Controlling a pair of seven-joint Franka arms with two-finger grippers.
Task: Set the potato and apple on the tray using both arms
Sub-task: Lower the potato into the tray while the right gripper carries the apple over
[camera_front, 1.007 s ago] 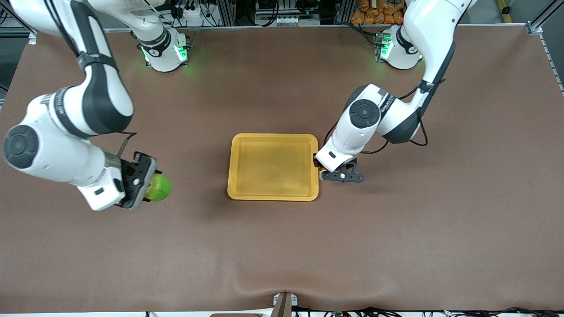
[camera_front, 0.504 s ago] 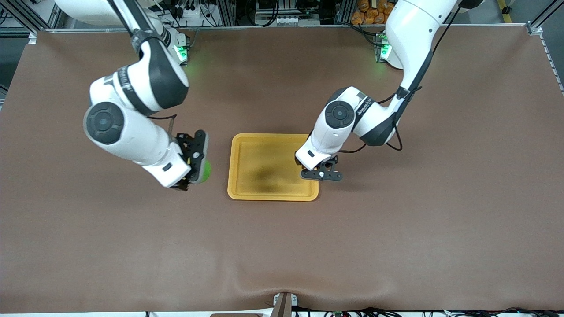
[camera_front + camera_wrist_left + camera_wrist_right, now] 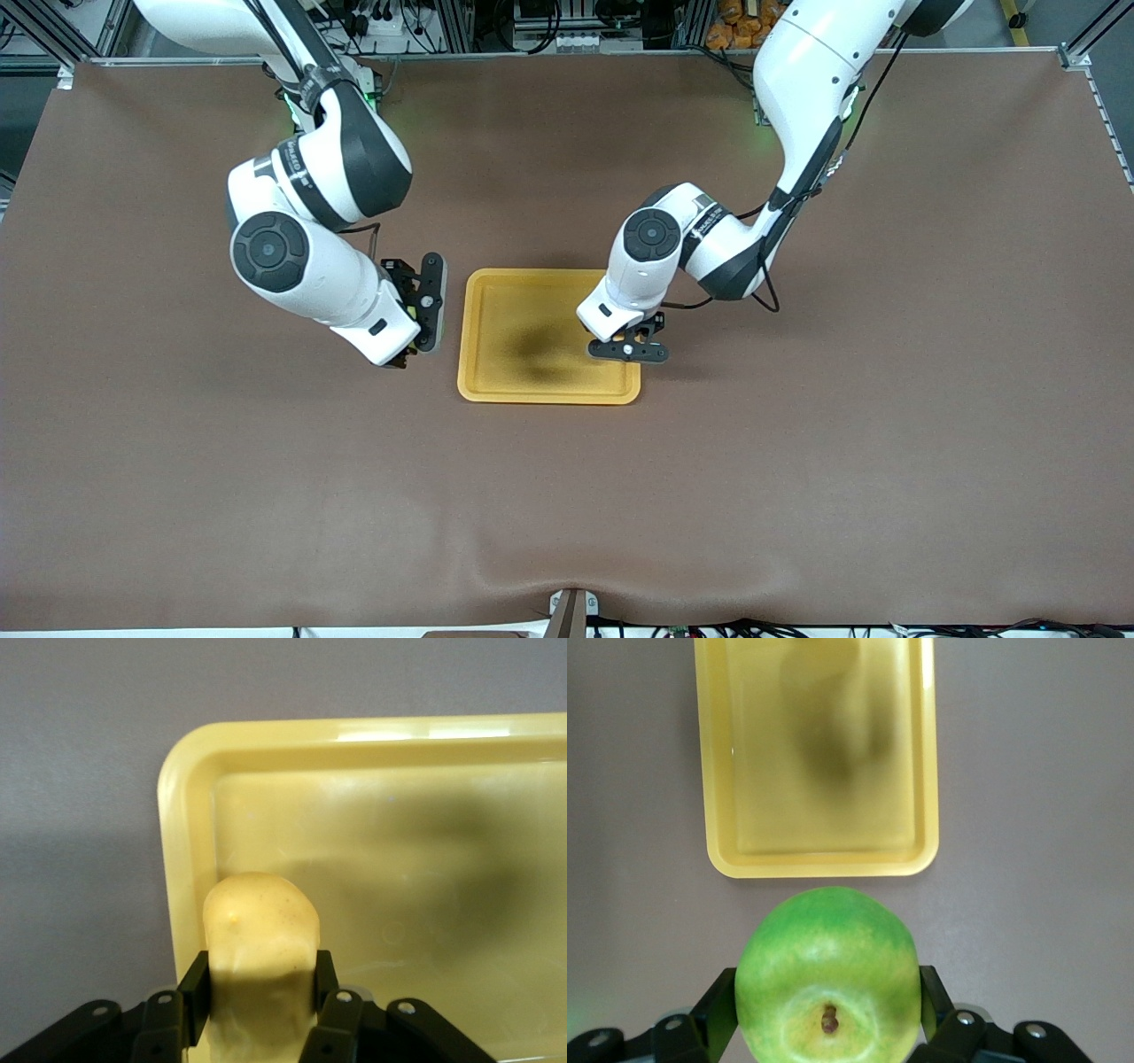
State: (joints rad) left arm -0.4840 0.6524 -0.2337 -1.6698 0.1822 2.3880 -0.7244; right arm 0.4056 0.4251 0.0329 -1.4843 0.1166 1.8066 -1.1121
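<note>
Both arms bent down at the tray [image 3: 496,390].
Left gripper [image 3: 627,350] clamps the potato [image 3: 261,930] over the tray's corner; right gripper [image 3: 423,306] clamps the apple [image 3: 828,979] beside the tray.

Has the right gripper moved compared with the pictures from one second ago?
Yes. The right gripper, shut on the apple, has moved toward the tray; it is now over the table just beside the tray's rim at the right arm's end.

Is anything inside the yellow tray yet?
No, the tray holds only shadow. The left pincer holds the potato over its rim; the right pincer holds the apple beside it.
</note>
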